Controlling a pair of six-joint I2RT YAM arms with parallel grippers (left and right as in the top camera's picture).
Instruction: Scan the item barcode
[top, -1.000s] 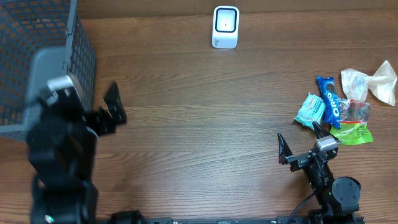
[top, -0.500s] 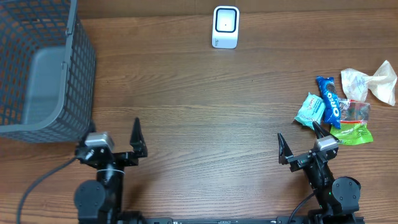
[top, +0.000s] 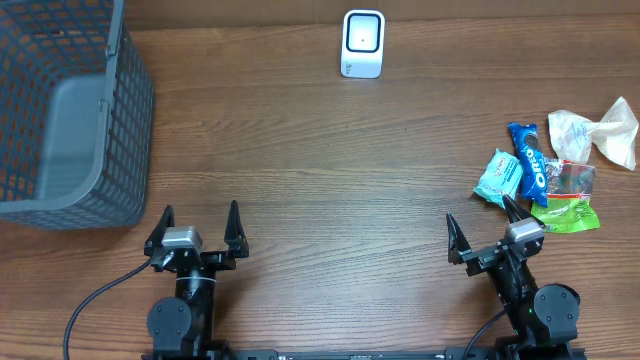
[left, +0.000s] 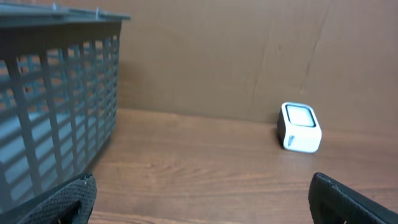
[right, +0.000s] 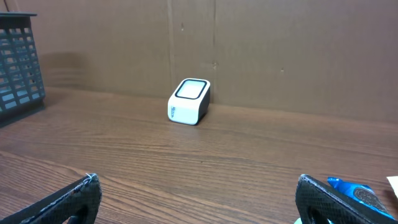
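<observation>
A white barcode scanner (top: 362, 43) stands at the back middle of the table, and shows too in the left wrist view (left: 301, 127) and the right wrist view (right: 189, 101). Snack items lie in a pile at the right: a blue cookie packet (top: 529, 160), a teal packet (top: 500, 177), a green packet (top: 566, 213) and a crumpled white bag (top: 600, 130). My left gripper (top: 198, 215) is raised at the front left, open and holding nothing. My right gripper (top: 478, 210) is open and empty at the front right, its right finger close to the teal packet.
A grey mesh basket (top: 135, 120) fills the back left corner, its wall close on the left in the left wrist view (left: 62, 93). Bare wooden tabletop lies between the grippers and the scanner. A brown wall backs the table.
The left arm has come down from beside the basket to the table's front edge and now hovers well above the table with its jaws wide. The right arm has not moved.
</observation>
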